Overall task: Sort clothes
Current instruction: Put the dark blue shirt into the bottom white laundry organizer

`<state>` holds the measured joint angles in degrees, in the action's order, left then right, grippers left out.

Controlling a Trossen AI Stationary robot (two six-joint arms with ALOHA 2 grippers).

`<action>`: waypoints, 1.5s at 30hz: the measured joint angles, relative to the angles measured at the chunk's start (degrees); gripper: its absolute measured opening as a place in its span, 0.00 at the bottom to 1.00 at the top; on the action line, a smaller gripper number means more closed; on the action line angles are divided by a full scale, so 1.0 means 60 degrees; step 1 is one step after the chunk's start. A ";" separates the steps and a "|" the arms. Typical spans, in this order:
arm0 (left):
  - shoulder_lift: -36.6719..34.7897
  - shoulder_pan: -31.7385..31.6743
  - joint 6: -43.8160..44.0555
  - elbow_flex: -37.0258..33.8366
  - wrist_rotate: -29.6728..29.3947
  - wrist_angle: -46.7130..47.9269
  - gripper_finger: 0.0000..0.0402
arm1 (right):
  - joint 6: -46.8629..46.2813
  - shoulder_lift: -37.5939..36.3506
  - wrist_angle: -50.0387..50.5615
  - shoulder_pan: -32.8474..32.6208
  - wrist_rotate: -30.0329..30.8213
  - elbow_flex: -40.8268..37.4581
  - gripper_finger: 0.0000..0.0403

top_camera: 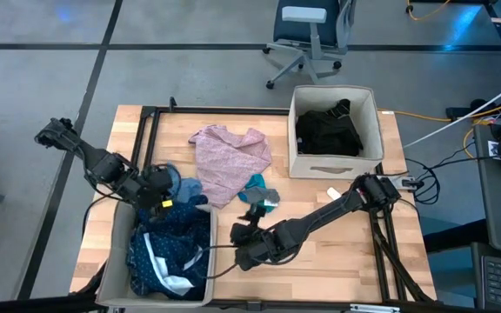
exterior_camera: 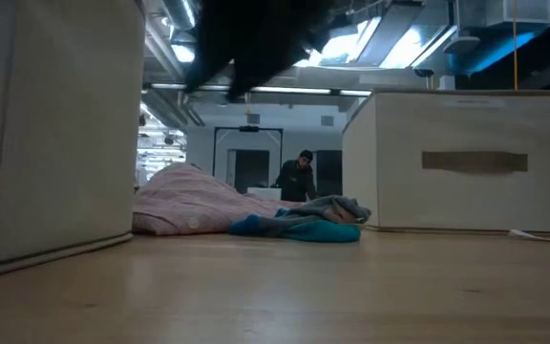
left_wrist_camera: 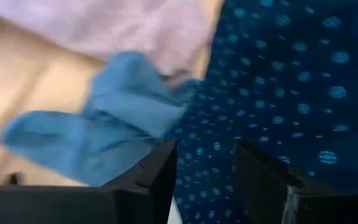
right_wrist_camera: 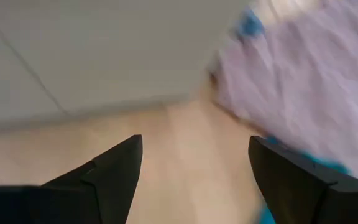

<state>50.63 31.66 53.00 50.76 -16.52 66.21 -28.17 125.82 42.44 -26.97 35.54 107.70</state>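
- Pink patterned top: lies spread and rumpled on the bench, between the two bins. Thin, limp cloth; it will likely drape and trail when lifted, so a pinch on a raised fold near its middle looks wiser than an edge.
- Teal sock: heaped with a grey piece, touching the top's near hem. Light and soft; a bunched ridge offers the easiest hold.
- Blue denim item: rests on the bench just beside the near bin's rim, touching the pink top. Probably stiffer than the rest, so it should keep some shape in a grip.
- Dark blue dotted garment: already in the near bin. Black pieces: in the far bin.
- Left end effector: fingers apart, holding nothing, poised over the dotted garment beside the denim.
- Right end effector: fingers spread wide, empty, above bare bench near the sock heap.
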 joint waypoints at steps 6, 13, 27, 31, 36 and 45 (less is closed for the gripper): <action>-0.0250 0.0000 -0.0991 -0.0006 0.0888 -0.1248 0.37 | 0.0642 0.0000 -0.2907 -0.0002 -0.0616 -0.0358 0.73; -0.0594 0.0010 -0.1105 -0.0010 0.1399 -0.1622 0.37 | 0.1283 0.0000 -0.4838 0.0015 -0.0852 -0.0576 0.73; -0.0779 0.0898 -0.1617 0.0005 0.3093 -0.5163 0.37 | 0.1261 0.0164 -0.4886 0.0414 -0.0822 -0.0578 0.73; -0.0653 0.1162 -0.1256 0.0005 0.2983 -0.5081 0.37 | 0.1251 0.0164 -0.4849 0.0458 -0.0792 -0.0576 0.73; 0.0010 0.1934 -0.0451 0.0001 0.2815 -0.4711 0.37 | 0.1264 0.0164 -0.4813 0.0505 -0.0854 -0.0576 0.73; 0.2248 0.2728 0.0889 0.0001 0.1222 -0.2482 0.37 | 0.1427 0.0164 -0.4805 0.0505 -0.0841 -0.0576 0.73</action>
<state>64.12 48.03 58.33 50.76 -9.19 51.32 -19.61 126.80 13.61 -23.94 30.49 104.25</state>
